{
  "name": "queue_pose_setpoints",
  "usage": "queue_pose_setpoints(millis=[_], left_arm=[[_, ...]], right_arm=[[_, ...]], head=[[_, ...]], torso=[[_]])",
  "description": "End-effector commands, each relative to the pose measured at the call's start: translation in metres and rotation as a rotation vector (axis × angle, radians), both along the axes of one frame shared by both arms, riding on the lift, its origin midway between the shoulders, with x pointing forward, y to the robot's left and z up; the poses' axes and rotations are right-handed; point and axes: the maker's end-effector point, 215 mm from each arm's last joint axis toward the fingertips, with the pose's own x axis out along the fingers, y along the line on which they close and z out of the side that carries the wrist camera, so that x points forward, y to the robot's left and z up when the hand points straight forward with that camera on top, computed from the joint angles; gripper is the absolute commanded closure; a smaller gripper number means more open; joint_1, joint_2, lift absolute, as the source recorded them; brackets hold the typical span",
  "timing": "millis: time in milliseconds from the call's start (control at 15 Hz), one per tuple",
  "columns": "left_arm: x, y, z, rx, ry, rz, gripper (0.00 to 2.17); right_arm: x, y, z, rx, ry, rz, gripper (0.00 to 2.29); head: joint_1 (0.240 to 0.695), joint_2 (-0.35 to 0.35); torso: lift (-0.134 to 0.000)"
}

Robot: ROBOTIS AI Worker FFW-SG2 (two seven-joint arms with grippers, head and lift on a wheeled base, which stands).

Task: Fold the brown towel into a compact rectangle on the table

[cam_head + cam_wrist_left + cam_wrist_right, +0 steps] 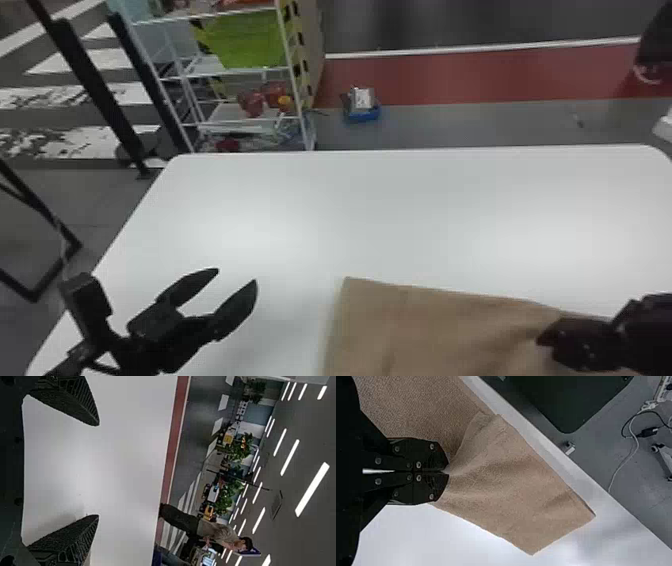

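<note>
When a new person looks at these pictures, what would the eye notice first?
Probably the brown towel, pinched into creases by the closed right gripper, against the white table. Next, the left gripper, open above the table's left part in the head view. Behind the table, the bright green panel on the shelf rack also stands out.

Brown towel (pixel 425 330) lies on the table (pixel 350 210); creased, partly gathered.

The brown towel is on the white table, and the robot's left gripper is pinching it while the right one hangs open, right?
Not quite, the grippers are swapped: the right wrist view shows the right gripper pinching the brown towel, while the left gripper hangs open.
</note>
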Motion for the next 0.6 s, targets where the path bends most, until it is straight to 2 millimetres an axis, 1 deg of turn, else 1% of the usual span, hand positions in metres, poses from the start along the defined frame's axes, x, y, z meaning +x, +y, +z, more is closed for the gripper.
queue_pose_setpoints(millis=[0, 67, 133, 200, 267, 400, 467, 533], left_arm=[[0.000, -0.001, -0.001, -0.004, 0.002, 0.001, 0.05], [0.000, 0.000, 0.000, -0.003, 0.001, 0.002, 0.05], [0.000, -0.001, 0.001, -0.003, -0.001, 0.000, 0.05], [0.000, 0.000, 0.000, -0.003, 0.001, 0.002, 0.05], [0.000, -0.001, -0.001, -0.006, 0.003, 0.000, 0.05], [0.003, -0.008, -0.005, -0.006, 0.008, -0.010, 0.05], [0.003, -0.013, -0.006, -0.007, 0.010, -0.018, 0.05], [0.003, -0.015, -0.007, -0.005, 0.012, -0.022, 0.05]], right_arm=[[0.006, 0.001, 0.033, 0.048, -0.049, -0.014, 1.42], [0.010, -0.001, 0.059, 0.080, -0.093, -0.027, 1.42], [0.007, -0.006, 0.068, 0.095, -0.103, -0.040, 1.42], [-0.003, -0.012, 0.058, 0.077, -0.085, -0.044, 1.42], [-0.013, -0.019, 0.037, 0.045, -0.052, -0.038, 1.42], [-0.022, -0.024, -0.002, 0.004, 0.005, -0.016, 1.42], [-0.021, -0.023, -0.003, 0.000, 0.001, -0.009, 1.42], [-0.015, -0.023, 0.010, 0.014, -0.026, -0.012, 1.42]], head=[[0.695, 0.166], [0.695, 0.164], [0.695, 0.164], [0.695, 0.162], [0.695, 0.158], [0.695, 0.147], [0.695, 0.140], [0.695, 0.126]], torso=[[-0.134], [-0.134], [-0.134], [-0.134], [-0.134], [-0.134], [-0.134], [-0.134]])
